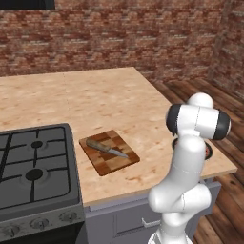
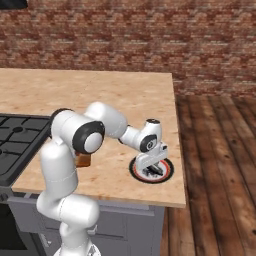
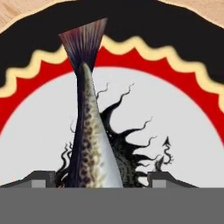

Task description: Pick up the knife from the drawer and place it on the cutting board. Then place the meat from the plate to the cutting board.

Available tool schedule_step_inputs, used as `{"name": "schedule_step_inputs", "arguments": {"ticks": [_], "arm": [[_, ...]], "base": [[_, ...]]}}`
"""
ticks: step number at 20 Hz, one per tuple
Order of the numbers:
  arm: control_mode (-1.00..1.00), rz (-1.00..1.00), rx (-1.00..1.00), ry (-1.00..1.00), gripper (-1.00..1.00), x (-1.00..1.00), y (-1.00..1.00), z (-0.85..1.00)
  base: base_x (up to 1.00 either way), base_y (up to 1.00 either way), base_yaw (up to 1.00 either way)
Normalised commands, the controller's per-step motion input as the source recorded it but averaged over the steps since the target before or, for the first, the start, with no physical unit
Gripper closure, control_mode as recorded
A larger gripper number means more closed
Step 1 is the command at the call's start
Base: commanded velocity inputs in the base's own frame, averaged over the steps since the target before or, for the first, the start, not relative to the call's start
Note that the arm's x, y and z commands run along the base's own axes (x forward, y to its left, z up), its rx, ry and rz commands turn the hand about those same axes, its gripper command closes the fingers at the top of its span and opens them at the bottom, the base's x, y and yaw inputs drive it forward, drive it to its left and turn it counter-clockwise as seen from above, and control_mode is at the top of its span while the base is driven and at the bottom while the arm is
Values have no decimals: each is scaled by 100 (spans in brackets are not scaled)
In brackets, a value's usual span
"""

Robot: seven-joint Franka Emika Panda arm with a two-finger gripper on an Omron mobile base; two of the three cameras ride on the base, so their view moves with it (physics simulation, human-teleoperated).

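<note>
The knife (image 1: 107, 149), with its brown handle and grey blade, lies diagonally on the checkered cutting board (image 1: 119, 162) beside the stove. My gripper (image 2: 152, 169) is lowered onto the round plate (image 2: 169, 172) near the counter's right front corner. In the hand view the meat (image 3: 89, 131), a dark speckled fish-like piece with a fanned tail, lies on the plate (image 3: 175, 26) between my fingertips (image 3: 43, 177). The gripper (image 3: 98, 179) is open, with a gap on each side of the meat. The drawer front (image 1: 128, 217) shows under the counter edge, partly hidden by my arm.
A black gas stove (image 1: 33, 167) fills the counter's left end. The wooden counter (image 1: 95, 95) stretches back to a brick wall. The counter's right edge (image 2: 177, 150) drops to a wooden floor just beyond the plate.
</note>
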Motion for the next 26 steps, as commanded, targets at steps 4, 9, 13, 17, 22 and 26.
{"name": "schedule_step_inputs", "arguments": {"ticks": [4,9,13,17,22,26], "arm": [[-100,6,0,0,100,0,0,-40],[-100,3,0,0,100,-2,4,-38],[-100,0,0,-2,100,-23,18,-29],[-100,0,0,-9,100,-21,1,6],[-100,0,0,-11,100,-23,0,28],[-100,0,0,-6,100,-22,1,56]], "base": [[0,0,0],[0,0,0],[0,0,0],[0,0,0],[0,0,0],[0,0,0]]}}
